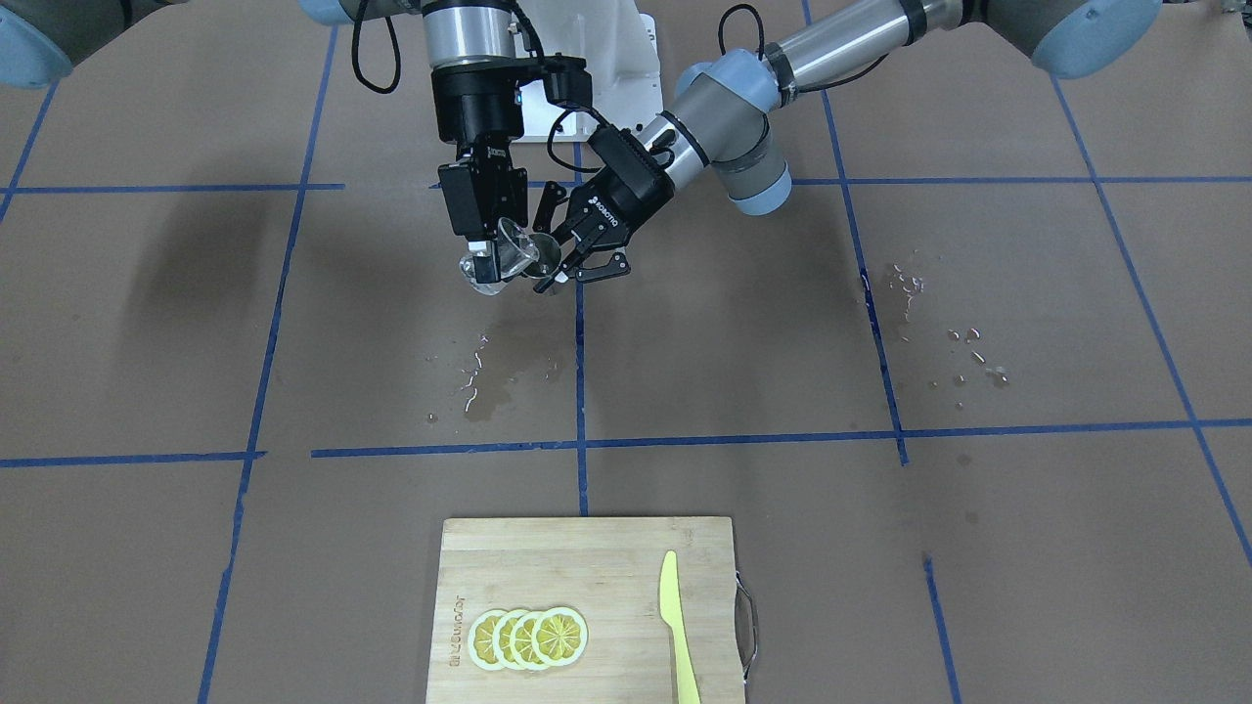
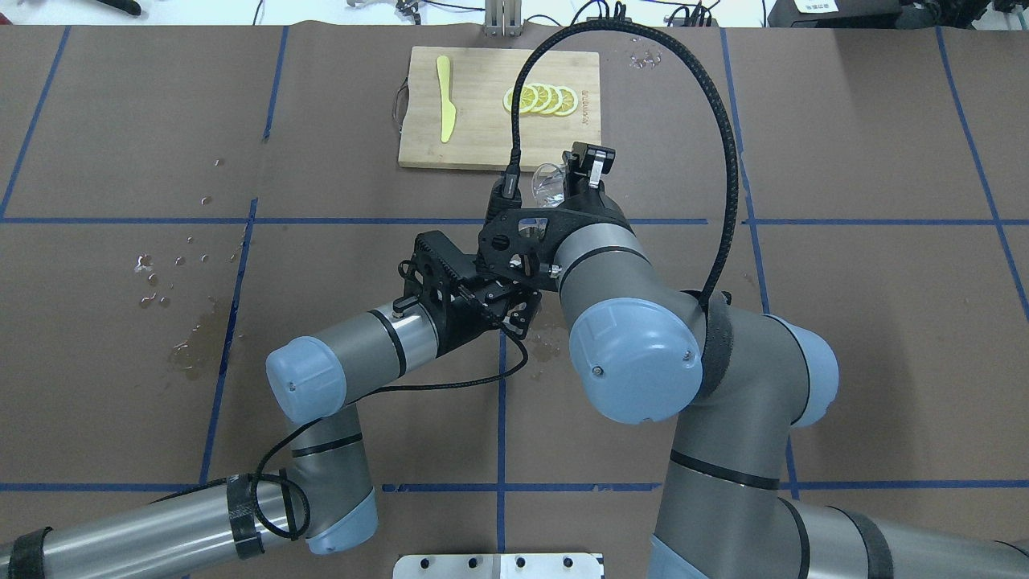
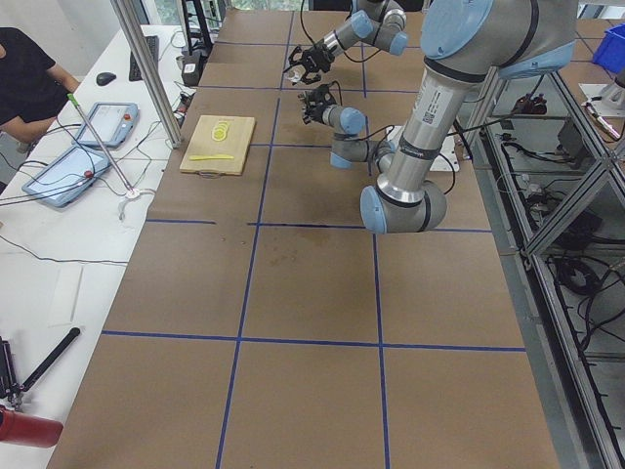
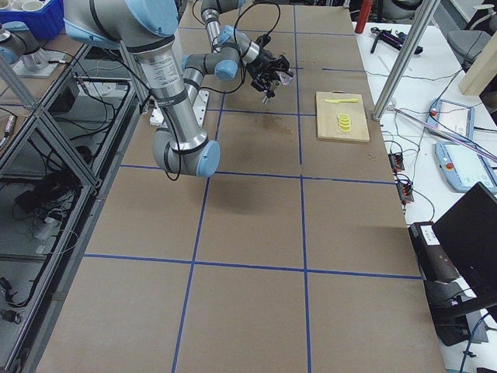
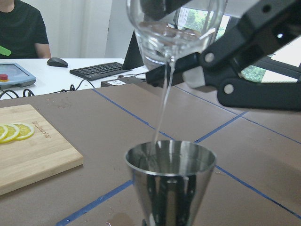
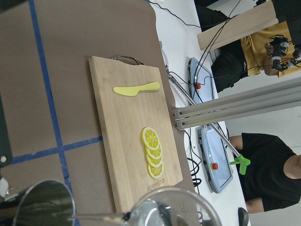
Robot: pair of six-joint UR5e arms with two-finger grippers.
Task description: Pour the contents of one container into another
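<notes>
A clear glass hangs tilted over a steel conical cup above the table's far middle. My right gripper is shut on the glass, coming down from above. My left gripper is shut on the steel cup, reaching in at a slant. In the left wrist view a thin stream of water runs from the glass into the cup, held upright. The right wrist view shows the glass rim beside the cup's mouth. Overhead, the right wrist hides the cup; only the glass shows.
A wooden cutting board lies at the operators' edge with lemon slices and a yellow knife. Water spots wet the brown paper under the cups, and more drops lie toward my left side.
</notes>
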